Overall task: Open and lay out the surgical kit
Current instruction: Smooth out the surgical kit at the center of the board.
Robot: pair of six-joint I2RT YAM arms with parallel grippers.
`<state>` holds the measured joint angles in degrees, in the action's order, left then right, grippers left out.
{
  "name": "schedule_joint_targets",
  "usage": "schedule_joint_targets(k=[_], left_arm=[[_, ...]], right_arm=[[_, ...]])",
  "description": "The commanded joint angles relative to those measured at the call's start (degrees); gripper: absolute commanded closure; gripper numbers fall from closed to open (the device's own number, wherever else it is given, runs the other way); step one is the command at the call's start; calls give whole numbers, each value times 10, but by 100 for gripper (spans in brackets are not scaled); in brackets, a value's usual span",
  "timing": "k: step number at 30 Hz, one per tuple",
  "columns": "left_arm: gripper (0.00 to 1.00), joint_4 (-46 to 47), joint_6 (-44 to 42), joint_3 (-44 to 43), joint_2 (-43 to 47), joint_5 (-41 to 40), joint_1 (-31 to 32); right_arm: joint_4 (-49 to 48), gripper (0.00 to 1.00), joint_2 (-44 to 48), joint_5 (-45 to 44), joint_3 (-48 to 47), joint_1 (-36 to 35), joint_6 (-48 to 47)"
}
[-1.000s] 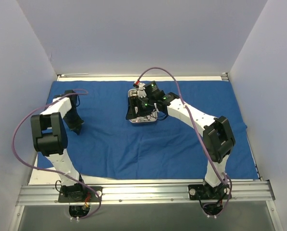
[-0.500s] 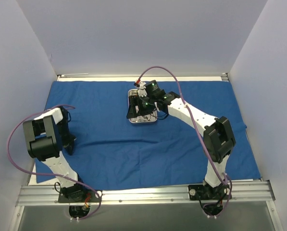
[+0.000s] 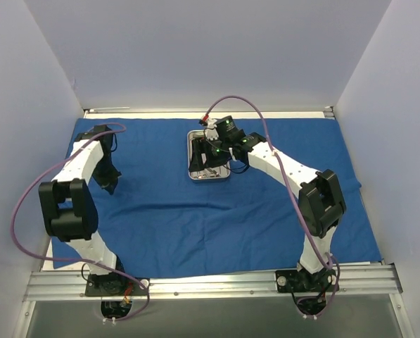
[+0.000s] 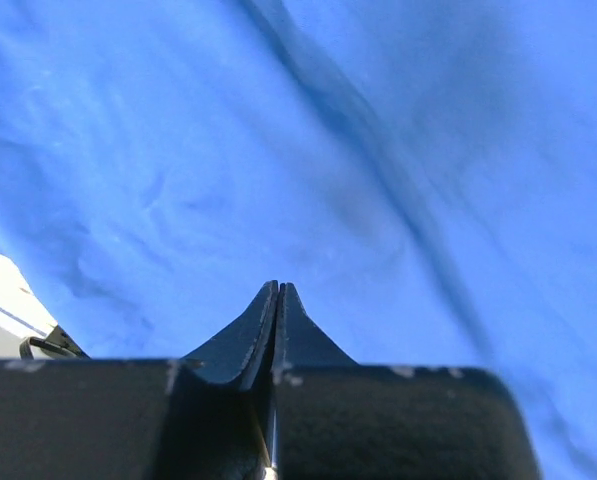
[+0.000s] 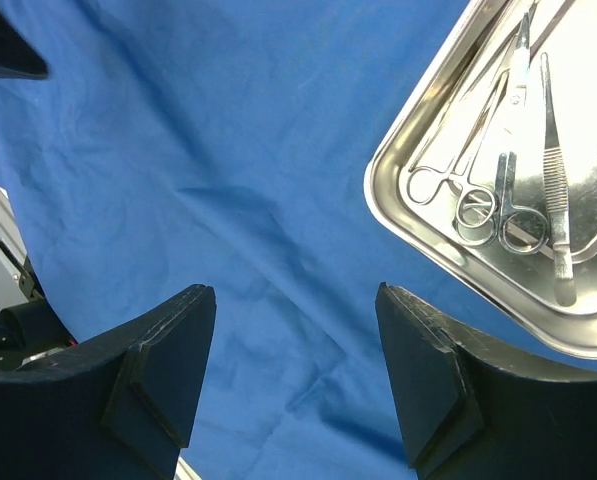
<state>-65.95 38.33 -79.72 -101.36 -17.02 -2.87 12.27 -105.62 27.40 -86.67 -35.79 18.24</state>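
**Cloth** (image 3: 195, 218): blue, spread over the tabletop (image 3: 280, 113), filling the middle of the top view, lightly creased. It is judged soft and light, prone to bunching, and best taken at an edge or corner.

**Tray** (image 3: 189, 156): steel, set on the cloth at upper centre. It is judged rigid and slippery, best gripped by the rim. Its long axis is judged to run top to bottom of the frame.

**Scissors** (image 5: 503, 190), **clamp** (image 5: 468, 150), **tweezers** (image 5: 555, 180): laid lengthwise in the tray, tips towards the top of the right wrist view. They are judged thin and slick, best pinched mid-shaft.

**Right pincer** (image 5: 293, 300): fingers held apart, nothing held, poised beside the tray.

**Left pincer** (image 4: 278, 300): fingers pressed together, empty, above the cloth at the left.
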Motion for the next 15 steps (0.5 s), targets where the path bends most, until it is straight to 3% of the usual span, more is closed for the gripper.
schedule_joint_targets(k=[1,2,3,7,9,12,15], left_arm=[[95,-2,-12,-10,85,17,-6],[89,8,-20,-15,98,21,-3],[76,9,-25,-21,118,22,-2],[48,27,-55,-47,163,29,2],[21,18,-59,-57,177,30,2],[7,24,-71,-52,200,47,1],[6,27,-78,-55,216,71,1]], right_arm=[[8,33,28,11,3,5,-13],[3,32,21,17,3,5,-13],[-1,31,17,29,3,5,-6],[-21,28,3,49,0,-8,6],[-23,27,-5,56,-7,-31,0],[-19,23,-22,61,-24,-71,-25],[-28,17,-46,61,-41,-130,-39]])
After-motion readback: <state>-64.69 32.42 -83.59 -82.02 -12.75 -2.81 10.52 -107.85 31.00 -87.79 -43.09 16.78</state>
